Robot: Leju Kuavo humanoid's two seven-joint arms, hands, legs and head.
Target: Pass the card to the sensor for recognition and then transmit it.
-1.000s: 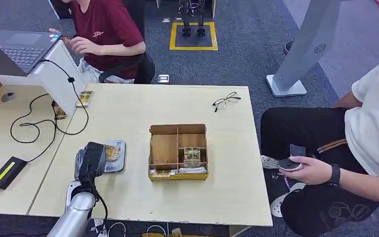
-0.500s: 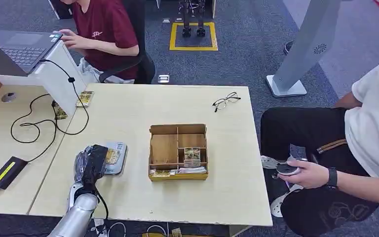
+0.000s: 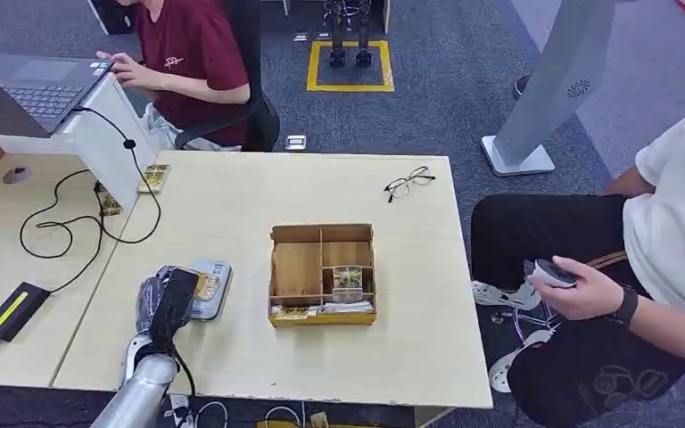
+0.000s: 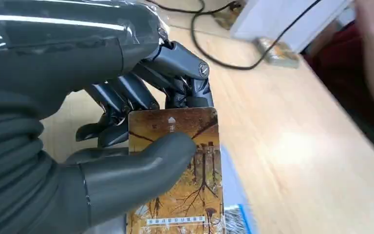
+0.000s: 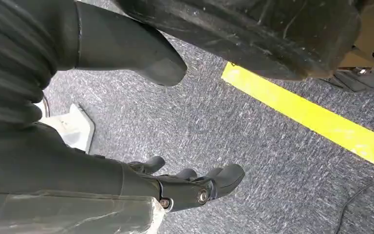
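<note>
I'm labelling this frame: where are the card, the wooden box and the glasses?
card (image 4: 187, 173): left wrist view, on its printed face beside the thumb.
wooden box (image 3: 296, 268): head view, floor of its big compartment.
glasses (image 3: 408, 182): head view, on the frame.

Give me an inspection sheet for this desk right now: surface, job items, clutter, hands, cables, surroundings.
Surface: pale wooden table, with a second desk adjoining on the left.
Job's things: card held over the grey sensor pad; wooden divided box at mid table holds more cards.
Clutter: glasses near the far right edge; two cards by the white laptop stand.
Hands: left hand pinches the card between thumb and fingers; right hand hangs over the carpet, holding nothing.
Cables: black cable loops across the left desk to a power adapter.
Surroundings: one person at a laptop, another seated on the right.
</note>
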